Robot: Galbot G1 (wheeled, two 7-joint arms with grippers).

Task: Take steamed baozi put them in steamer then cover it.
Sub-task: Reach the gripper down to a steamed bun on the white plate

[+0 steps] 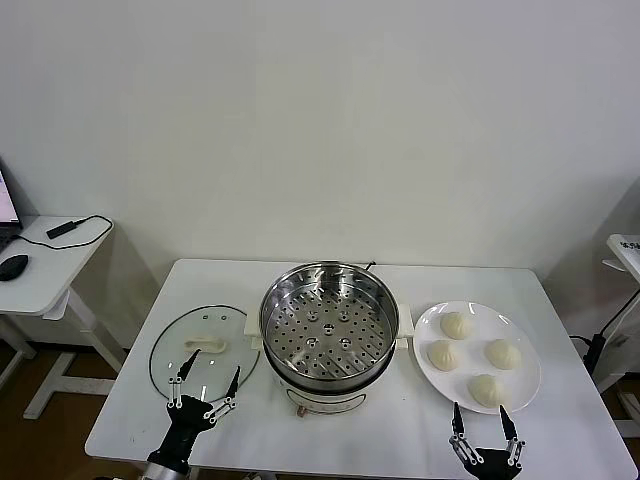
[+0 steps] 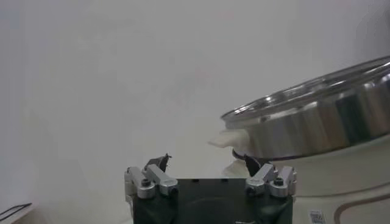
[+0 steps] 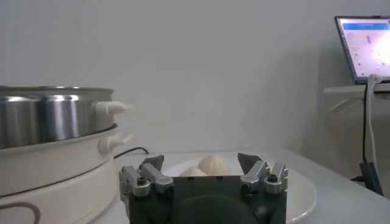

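The shiny steamer (image 1: 328, 325) stands empty in the middle of the white table, its perforated floor showing. Left of it the clear glass cover (image 1: 203, 350) lies flat, handle up. On the right, several steamed baozi (image 1: 457, 324) rest on a white plate (image 1: 428, 378). My left gripper (image 1: 212, 364) is open over the cover's near edge. My right gripper (image 1: 481, 412) is open just in front of the plate, near the closest bun (image 1: 488, 388). The left wrist view has the open left gripper (image 2: 206, 159) beside the steamer (image 2: 317, 122). The right wrist view has the open right gripper (image 3: 200, 159) facing the baozi (image 3: 213, 164).
A side desk (image 1: 40, 275) with a mouse and cable stands beyond the table's left end. A laptop (image 3: 365, 42) sits on a stand there too. A white cart (image 1: 628, 250) is at the right edge. The table's front edge runs just below both grippers.
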